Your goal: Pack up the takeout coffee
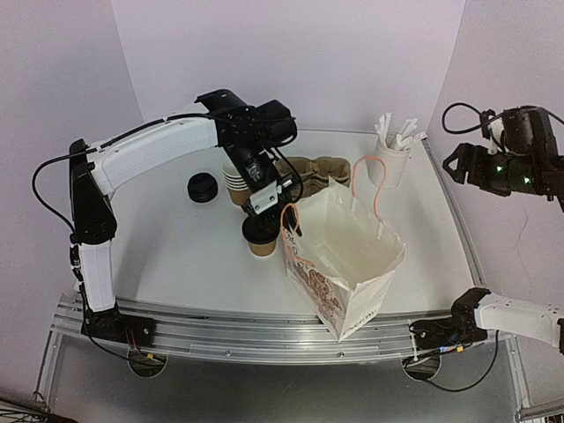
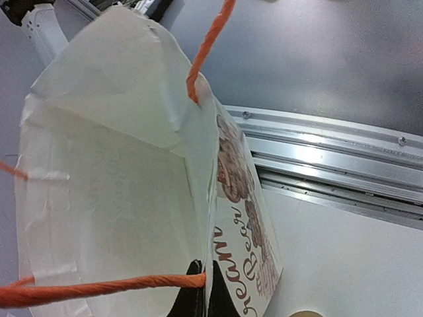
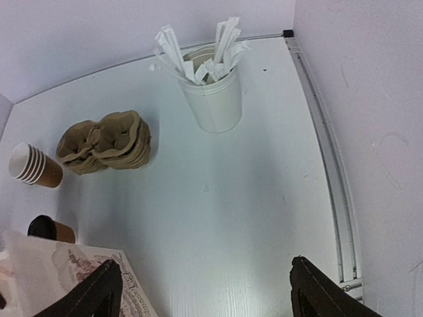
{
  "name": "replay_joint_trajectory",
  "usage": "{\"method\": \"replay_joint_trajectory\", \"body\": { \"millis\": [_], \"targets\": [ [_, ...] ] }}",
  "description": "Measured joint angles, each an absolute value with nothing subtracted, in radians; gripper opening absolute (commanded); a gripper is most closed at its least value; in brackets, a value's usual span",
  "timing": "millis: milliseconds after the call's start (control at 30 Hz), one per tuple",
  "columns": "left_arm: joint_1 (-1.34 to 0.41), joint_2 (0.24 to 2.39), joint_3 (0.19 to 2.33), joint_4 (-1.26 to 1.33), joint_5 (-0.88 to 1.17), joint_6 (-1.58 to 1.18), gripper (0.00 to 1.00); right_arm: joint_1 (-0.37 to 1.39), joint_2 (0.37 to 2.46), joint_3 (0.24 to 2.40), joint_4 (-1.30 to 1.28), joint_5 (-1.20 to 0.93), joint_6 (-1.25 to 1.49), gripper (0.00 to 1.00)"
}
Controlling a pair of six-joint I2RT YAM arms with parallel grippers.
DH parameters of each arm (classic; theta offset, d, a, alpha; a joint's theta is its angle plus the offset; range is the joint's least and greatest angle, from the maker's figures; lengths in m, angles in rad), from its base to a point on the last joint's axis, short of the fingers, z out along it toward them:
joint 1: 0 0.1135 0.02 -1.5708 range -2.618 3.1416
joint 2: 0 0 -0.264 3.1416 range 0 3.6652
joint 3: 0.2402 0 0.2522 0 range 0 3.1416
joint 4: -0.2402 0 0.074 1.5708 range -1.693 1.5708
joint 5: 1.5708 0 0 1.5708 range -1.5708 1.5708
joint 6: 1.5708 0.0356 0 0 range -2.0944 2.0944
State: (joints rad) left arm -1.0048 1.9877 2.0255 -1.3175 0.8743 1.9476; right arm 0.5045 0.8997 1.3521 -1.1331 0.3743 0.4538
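Left gripper [image 2: 201, 294]: I am pinching the left rim of the paper bag [image 1: 352, 264], jaws clamped flat on the paper just beside 1 orange handle [image 2: 205, 46]. The mouth is gaping wide. I judge I am holding this wall so that the bag is standing open and not folding in.

Takeout coffee [image 1: 260, 236]: it is standing upright on the table [image 1: 176, 256], black lid on. It is just left of the bag, under my left wrist and outside the bag.

Right gripper [image 3: 208, 294]: I am hovering it high off the table's right side, jaws spread wide with nothing between them.

Judgement: packing is not yet done. My right arm is the free 1, but the bag is sitting between it and the cup, so the handles are looking like a snag risk.
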Motion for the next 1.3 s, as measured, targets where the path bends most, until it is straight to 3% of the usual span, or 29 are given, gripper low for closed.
{"method": "replay_joint_trajectory", "body": {
  "millis": [200,700,733,833,1100,1300],
  "targets": [
    [-1.016,2.01,2.037,-1.308,0.82,1.974,0.0,0.505,0.884,1.354,-1.181,0.17,0.498,0.8],
    [-0.991,2.049,2.05,-1.13,0.816,1.99,0.04,0.505,0.895,1.284,-1.017,-0.295,0.462,0.78],
    [-0.985,2.052,2.05,-1.119,0.817,1.99,0.07,0.505,0.894,1.276,-1.018,-0.304,0.451,0.79],
    [-0.974,2.059,2.05,-1.099,0.82,1.991,0.29,0.505,0.885,1.256,-1.028,-0.314,0.416,0.79],
    [-0.968,2.061,2.04,-1.017,0.822,1.991,0.67,0.505,0.84,1.218,-1.076,-0.31,0.343,0.79],
    [-0.968,1.985,1.919,-0.873,0.808,1.949,0.83,0.505,0.847,1.19,-1.072,-0.303,0.334,0.79]
  ]
}}
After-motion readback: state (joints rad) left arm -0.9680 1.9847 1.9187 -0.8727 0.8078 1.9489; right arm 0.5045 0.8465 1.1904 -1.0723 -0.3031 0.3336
